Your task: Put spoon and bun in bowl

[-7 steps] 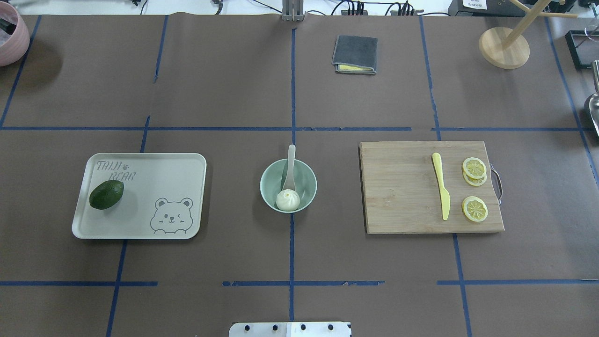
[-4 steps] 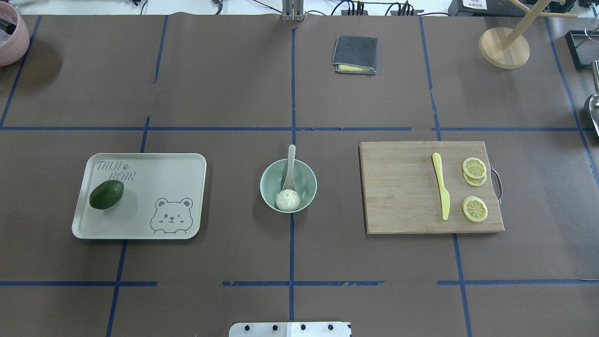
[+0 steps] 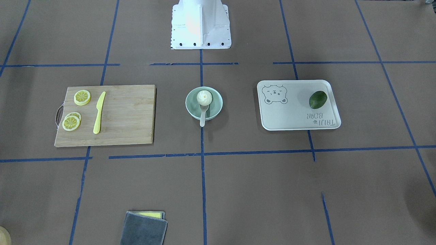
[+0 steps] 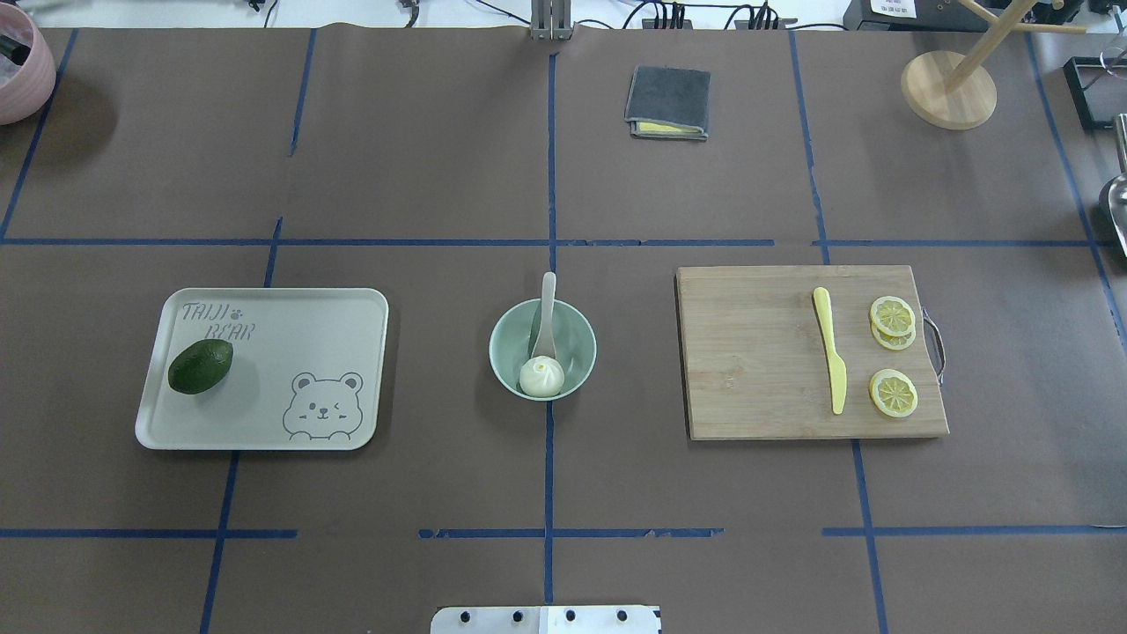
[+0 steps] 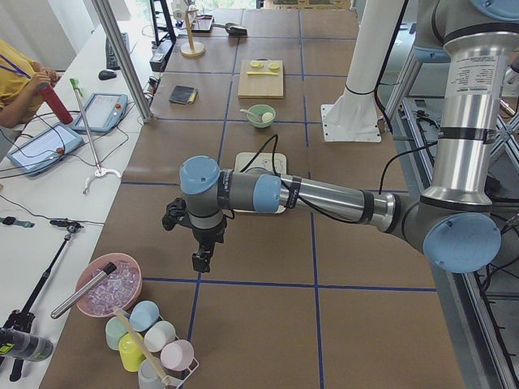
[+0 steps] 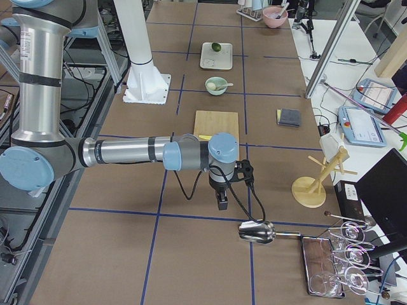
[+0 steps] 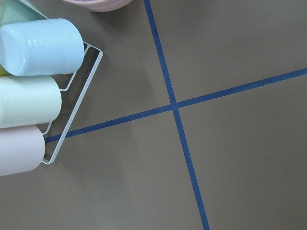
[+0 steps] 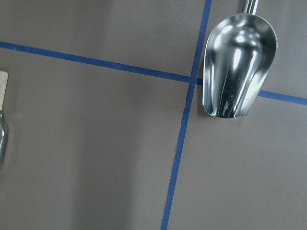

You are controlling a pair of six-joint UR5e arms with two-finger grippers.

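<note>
The pale mint-green bowl stands at the table's middle. The white pleated bun lies inside it at the near side. The off-white spoon rests in the bowl with its scoop by the bun and its handle over the far rim. The front-facing view shows the same bowl, bun and spoon. My left gripper hangs over the table's far left end and my right gripper over its far right end. Both show only in the side views, so I cannot tell whether they are open or shut.
A beige bear tray with an avocado lies left of the bowl. A cutting board with a yellow knife and lemon slices lies right. A grey cloth, a metal scoop and a cup rack stand at the edges.
</note>
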